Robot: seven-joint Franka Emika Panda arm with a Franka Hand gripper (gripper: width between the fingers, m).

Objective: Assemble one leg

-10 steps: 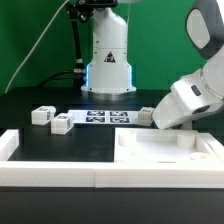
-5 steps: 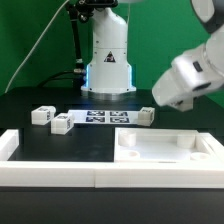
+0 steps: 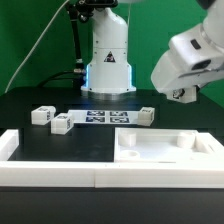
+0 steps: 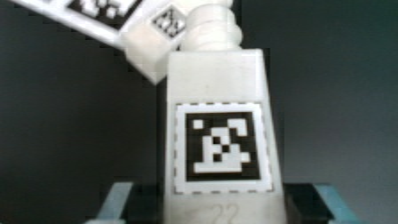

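Note:
In the wrist view my gripper [image 4: 217, 206] is shut on a leg [image 4: 217, 120], a white square post with a black-and-white tag on the face toward the camera. Its narrow turned end points away from me. One finger [image 4: 128, 200] shows on each side of the post. In the exterior view the gripper [image 3: 181, 94] hangs high at the right, above the table; the held leg shows there below the hand. Three more legs lie on the table: two at the left [image 3: 40, 115] [image 3: 61, 123] and one right of centre [image 3: 146, 116].
The marker board [image 3: 104, 118] lies between the loose legs before the robot base [image 3: 108, 60]. A large flat white square piece with a raised rim [image 3: 168, 150] lies at the front right. A low white wall [image 3: 60, 172] runs along the front edge.
The arm has risen from the table behind the large white square piece to high at the exterior view's right.

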